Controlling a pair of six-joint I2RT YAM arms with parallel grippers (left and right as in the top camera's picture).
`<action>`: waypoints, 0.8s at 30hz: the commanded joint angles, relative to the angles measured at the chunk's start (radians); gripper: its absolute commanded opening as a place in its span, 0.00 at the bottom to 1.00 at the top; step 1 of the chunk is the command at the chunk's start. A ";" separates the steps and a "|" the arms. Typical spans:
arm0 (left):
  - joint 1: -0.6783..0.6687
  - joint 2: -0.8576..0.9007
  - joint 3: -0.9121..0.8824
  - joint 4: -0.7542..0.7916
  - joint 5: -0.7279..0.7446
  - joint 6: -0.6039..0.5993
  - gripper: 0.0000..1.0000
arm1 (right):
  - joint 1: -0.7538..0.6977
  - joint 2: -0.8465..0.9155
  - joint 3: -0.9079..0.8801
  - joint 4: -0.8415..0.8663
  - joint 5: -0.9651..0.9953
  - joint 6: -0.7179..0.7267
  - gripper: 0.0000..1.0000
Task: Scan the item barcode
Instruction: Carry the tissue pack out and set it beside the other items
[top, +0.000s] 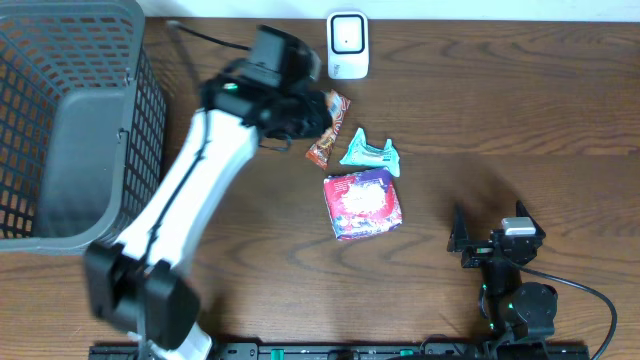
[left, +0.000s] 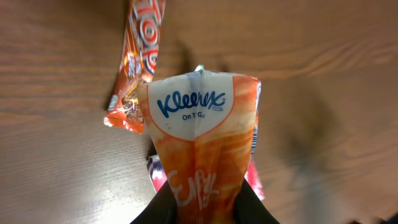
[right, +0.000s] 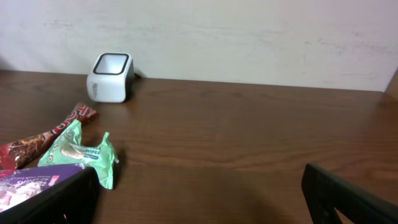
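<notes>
Here we noted the left gripper (left: 204, 208) clamped on the Kleenex pack (left: 199, 140), near the scanner (top: 347, 45) at the far table (top: 520, 110) edge. The right gripper (right: 199, 205) gaped over bare wood.

Dark brown wood-grain table (right: 249, 130) against a plain off-white wall (right: 249, 37), soft glare on the wood

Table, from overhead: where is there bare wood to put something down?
Bare: the stretch right of the scanner, and the front between the purple pack and the right gripper. Crowded: the middle, where snack bar, green packet and purple pack cluster beside the left arm.
</notes>
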 joint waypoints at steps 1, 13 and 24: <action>-0.031 0.086 0.008 0.016 -0.055 0.021 0.23 | 0.002 -0.002 -0.003 -0.002 -0.001 -0.008 0.99; -0.039 0.162 0.020 0.048 -0.050 0.021 0.66 | 0.002 -0.002 -0.003 -0.002 -0.002 -0.008 0.99; 0.013 -0.103 0.027 -0.012 -0.050 0.020 0.98 | 0.002 -0.002 -0.003 -0.002 -0.002 -0.008 0.99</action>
